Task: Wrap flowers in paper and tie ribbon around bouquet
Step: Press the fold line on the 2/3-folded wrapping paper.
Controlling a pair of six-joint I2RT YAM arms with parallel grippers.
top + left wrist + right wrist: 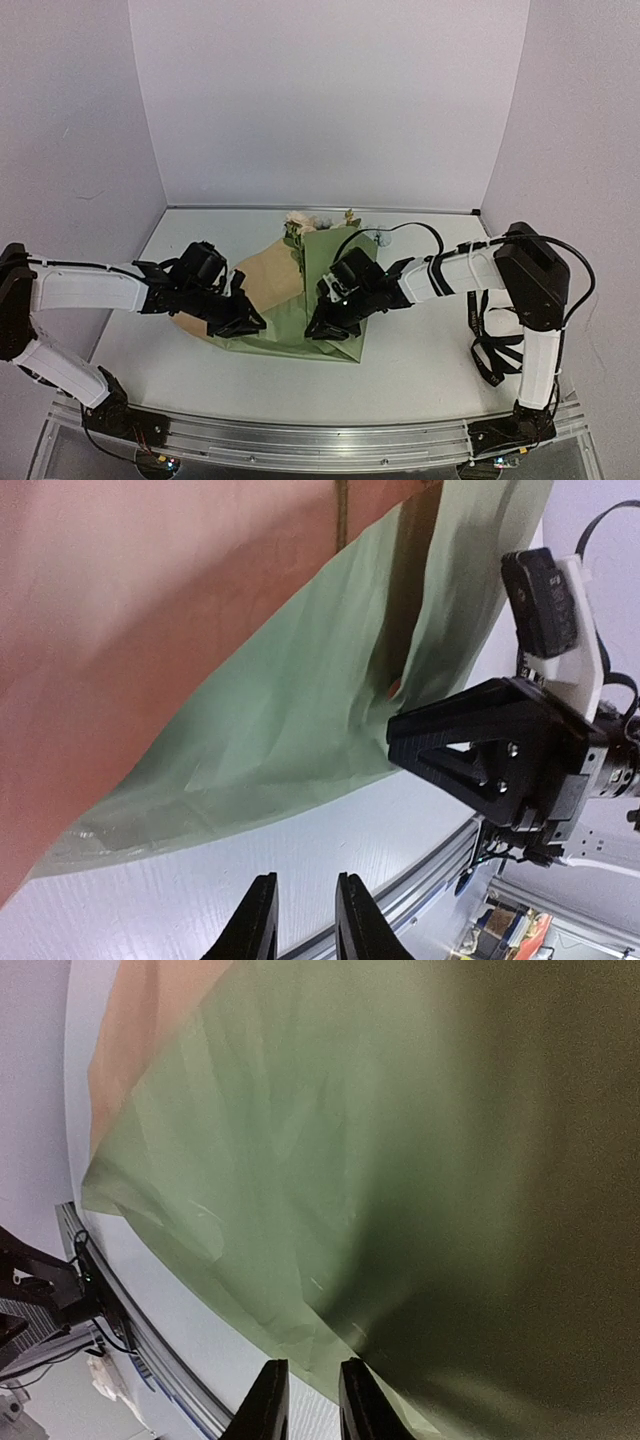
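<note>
The paper (325,275) lies mid-table, olive green side up, with a tan flap (265,275) folded over on its left. Cream and pale blue flowers (300,220) poke out at its far end. My left gripper (250,322) hovers at the paper's near left edge. In the left wrist view its jaws (305,880) are open over bare table, just short of the green sheet (300,710). My right gripper (322,328) is at the near edge too. Its jaws (312,1365) stand narrowly open, the paper's edge (350,1160) at their tips. The black ribbon (488,352) lies looped beside the right arm.
The metal rail (330,440) runs along the table's near edge, some way below both grippers. White walls close the back and sides. One finger (480,760) of the right gripper fills the right of the left wrist view, close to the left gripper.
</note>
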